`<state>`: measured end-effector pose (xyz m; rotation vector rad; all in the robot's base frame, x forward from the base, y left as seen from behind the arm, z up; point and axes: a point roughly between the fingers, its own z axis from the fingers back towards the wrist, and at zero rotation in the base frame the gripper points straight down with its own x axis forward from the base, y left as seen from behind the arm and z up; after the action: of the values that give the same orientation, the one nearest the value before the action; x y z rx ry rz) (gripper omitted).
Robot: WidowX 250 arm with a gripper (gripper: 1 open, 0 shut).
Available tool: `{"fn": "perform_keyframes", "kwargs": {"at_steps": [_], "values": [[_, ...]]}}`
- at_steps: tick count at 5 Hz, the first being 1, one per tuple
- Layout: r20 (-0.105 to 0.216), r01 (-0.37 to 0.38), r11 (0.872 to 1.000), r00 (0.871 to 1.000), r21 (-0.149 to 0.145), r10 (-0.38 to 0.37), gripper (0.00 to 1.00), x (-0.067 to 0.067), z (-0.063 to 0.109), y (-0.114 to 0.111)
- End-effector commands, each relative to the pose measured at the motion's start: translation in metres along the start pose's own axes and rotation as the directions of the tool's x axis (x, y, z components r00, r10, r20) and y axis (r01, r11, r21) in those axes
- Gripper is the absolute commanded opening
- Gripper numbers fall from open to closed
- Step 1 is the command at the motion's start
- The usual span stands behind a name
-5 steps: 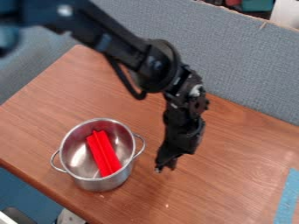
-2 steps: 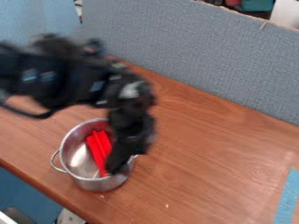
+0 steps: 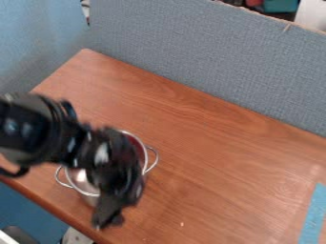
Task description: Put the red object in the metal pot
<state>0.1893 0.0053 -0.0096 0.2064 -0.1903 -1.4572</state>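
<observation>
Over by the metal pot [image 3: 144, 150], blocking any view of the red object: can't tell relative position, heading or long axis, nor the blurry end effector's [image 3: 112, 214] opening or grip, tbh.

Brown wood-grain tabletop [image 3: 230, 143], light scuffs on surface. Gray fabric-like partition [image 3: 211, 57] along far edge, another panel [image 3: 45, 48] at left, meeting it in corner. Light blue strip [image 3: 314, 217] at right edge of tabletop. Behind partition, at top right: dark green item [image 3: 279, 5], pale item [image 3: 312, 13] beside it.
</observation>
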Motion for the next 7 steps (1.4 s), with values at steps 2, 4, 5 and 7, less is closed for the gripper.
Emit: {"fn": "perform_keyframes", "kwargs": {"at_steps": [2,4,5,7], "values": [[-0.011,0.153,0.988,0.988,0.035,-0.152,1.00,0.033,0.044,0.004],[-0.031,0.199,0.980,0.980,0.012,-0.199,1.00,0.068,0.071,0.025],[-0.034,0.201,0.979,0.979,-0.036,-0.202,1.00,0.068,0.069,0.044],[-0.043,0.076,0.995,0.996,-0.057,-0.079,1.00,-0.028,0.080,0.082]]}}
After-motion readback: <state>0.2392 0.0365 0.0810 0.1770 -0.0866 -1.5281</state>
